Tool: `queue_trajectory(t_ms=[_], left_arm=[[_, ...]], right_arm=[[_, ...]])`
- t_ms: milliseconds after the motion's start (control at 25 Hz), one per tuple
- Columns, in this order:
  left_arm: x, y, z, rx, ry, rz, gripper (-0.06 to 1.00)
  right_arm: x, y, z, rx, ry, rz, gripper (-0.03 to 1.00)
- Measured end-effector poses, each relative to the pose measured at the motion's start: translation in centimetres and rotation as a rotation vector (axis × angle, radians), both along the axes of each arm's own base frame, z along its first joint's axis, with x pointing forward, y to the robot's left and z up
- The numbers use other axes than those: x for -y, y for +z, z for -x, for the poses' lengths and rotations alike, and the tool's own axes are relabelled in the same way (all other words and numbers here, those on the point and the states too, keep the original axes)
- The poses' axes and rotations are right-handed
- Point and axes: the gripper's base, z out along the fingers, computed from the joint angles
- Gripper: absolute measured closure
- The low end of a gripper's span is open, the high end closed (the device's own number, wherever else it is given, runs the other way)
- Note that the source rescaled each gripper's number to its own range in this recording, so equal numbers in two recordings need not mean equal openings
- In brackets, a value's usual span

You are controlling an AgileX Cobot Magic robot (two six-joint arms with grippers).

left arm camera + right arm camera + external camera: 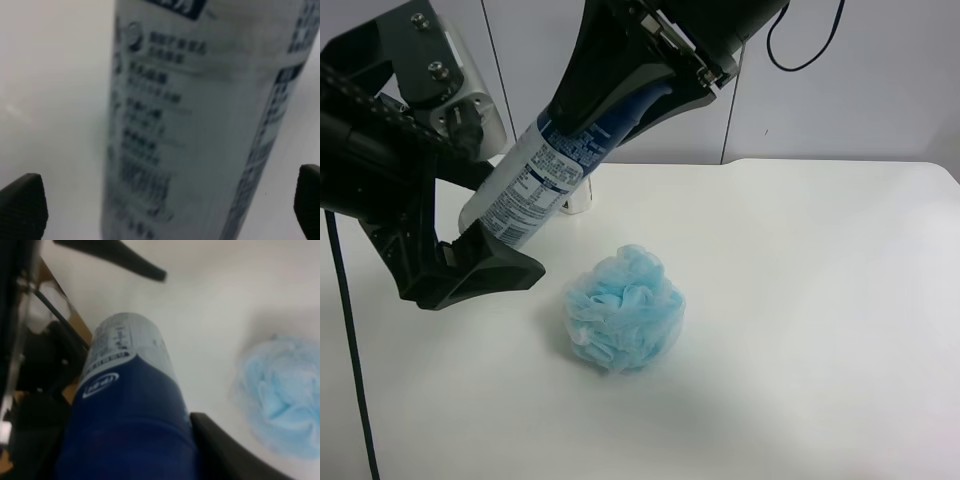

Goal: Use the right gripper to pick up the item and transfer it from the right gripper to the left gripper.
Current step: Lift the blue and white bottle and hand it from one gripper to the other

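Observation:
The item, a silver-white can point(542, 180) with a blue label, hangs tilted above the table, cap end up. My right gripper point(632, 88) comes down from the top of the exterior high view and is shut on its dark blue upper end. The right wrist view shows the can point(130, 390) filling that gripper point(131, 452). My left gripper point(488, 225), on the arm at that view's left, is open around the can's lower end. In the left wrist view the printed body point(200, 120) stands between the spread fingertips point(22, 202) of that gripper point(165, 200), with gaps on both sides.
A fluffy light-blue mesh puff point(625, 308) lies on the white table point(800, 300) just right of the can; it also shows in the right wrist view point(282, 395). A white bottle point(578, 200) stands partly hidden behind the can. The table's far edge runs along the wall.

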Motion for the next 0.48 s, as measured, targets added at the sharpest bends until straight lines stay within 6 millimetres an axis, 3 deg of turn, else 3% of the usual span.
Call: queue_trajectory(t_ms=[360, 480], left_arm=[[0.08, 0.09, -0.04, 0.011, -0.006, 0.008, -0.06], [0.16, 0.23, -0.16, 0.025, 0.000, 0.025, 0.02]], right_arm=[[-0.21, 0.24, 0.01, 0.001, 0.003, -0.035, 0.97], [-0.21, 0.24, 0.01, 0.002, 0.004, -0.035, 0.97]])
